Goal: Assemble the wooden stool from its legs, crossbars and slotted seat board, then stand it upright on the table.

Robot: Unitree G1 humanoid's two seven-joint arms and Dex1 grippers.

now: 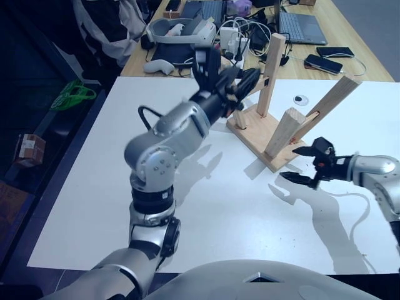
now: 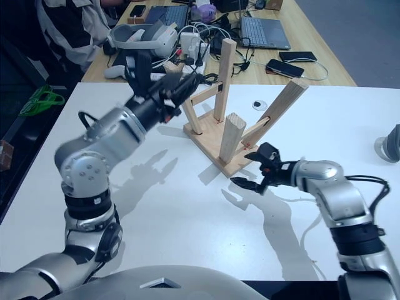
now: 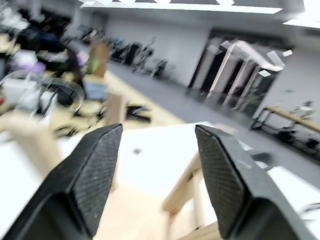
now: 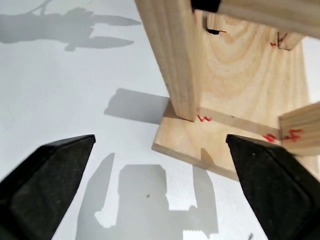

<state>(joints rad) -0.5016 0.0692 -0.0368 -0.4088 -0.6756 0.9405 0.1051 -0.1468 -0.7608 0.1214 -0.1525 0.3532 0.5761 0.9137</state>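
The stool is upside down. Its seat board (image 1: 254, 133) lies flat on the white tabletop (image 1: 112, 187) and the legs point up from it. The tall leg (image 1: 274, 69) rises straight from the board's far side, and the near leg (image 1: 286, 130) stands at its front corner. A third leg (image 1: 334, 99) leans outward from the right side of the board. A fourth leg (image 1: 239, 119) sits at its left corner. One crossbar (image 2: 206, 95) runs from the fourth leg to the tall leg. Another crossbar (image 2: 257, 131) joins the near leg to the leaning one. Small red marks (image 4: 204, 118) show on the board where the legs enter it.

The right gripper (image 1: 289, 164) hangs low over the tabletop just in front of the board's front corner. It is apart from the wood, with its jaws spread wide and nothing between them. The left gripper (image 3: 159, 131) is raised above the board's left side, near the fourth leg and its crossbar. Its jaws are also parted and empty, and I cannot tell whether a finger touches the wood.

A small dark disc (image 1: 302, 99) lies on the tabletop just beyond the board's right side. Farther behind the board, a wooden tabletop (image 1: 350, 34) carries a laptop (image 1: 300, 26), a phone (image 1: 323, 64), a white headset (image 1: 181, 31) and a tangle of cables (image 1: 240, 31).
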